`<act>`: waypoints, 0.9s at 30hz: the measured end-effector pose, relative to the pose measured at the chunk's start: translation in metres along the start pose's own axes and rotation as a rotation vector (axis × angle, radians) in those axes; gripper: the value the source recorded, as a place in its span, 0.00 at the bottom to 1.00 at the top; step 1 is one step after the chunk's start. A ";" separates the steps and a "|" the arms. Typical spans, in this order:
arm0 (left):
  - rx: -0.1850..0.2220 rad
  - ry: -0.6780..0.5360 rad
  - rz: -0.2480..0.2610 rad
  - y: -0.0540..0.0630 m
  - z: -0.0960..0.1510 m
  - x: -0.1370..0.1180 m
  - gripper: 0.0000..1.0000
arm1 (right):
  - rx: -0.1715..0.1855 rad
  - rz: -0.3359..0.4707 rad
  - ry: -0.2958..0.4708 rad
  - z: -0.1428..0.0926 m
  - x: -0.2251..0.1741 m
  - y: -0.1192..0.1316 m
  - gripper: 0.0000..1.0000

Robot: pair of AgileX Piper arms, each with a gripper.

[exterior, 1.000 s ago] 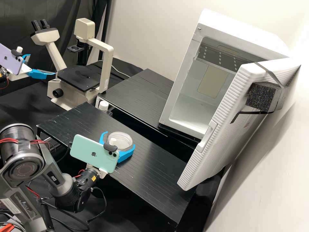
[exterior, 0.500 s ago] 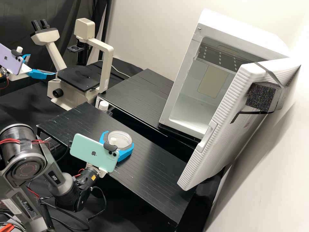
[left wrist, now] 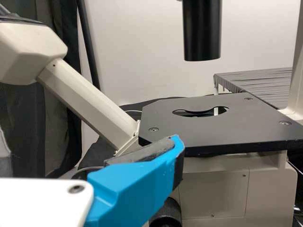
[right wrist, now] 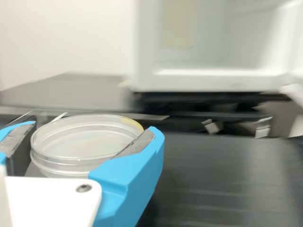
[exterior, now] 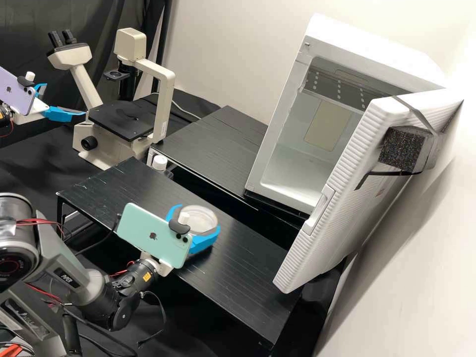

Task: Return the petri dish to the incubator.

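The right gripper [exterior: 198, 217] is closed around the petri dish [exterior: 199, 221], which sits roughly level between its two blue fingers, gripped by the grey pads [right wrist: 137, 143] at opposite sides of its wall. Gripper and dish are over the near black platform [exterior: 248, 265], apart from the incubator [exterior: 372, 57], whose door [exterior: 342, 198] stands open beyond them. The left gripper [exterior: 64, 99], holding nothing, has its fingers spread near the stage [exterior: 121, 120] of the microscope [exterior: 159, 106].
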 end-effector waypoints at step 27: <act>0.000 0.000 0.000 0.000 0.000 0.000 1.00 | -0.051 0.324 -0.037 0.034 0.177 0.102 0.00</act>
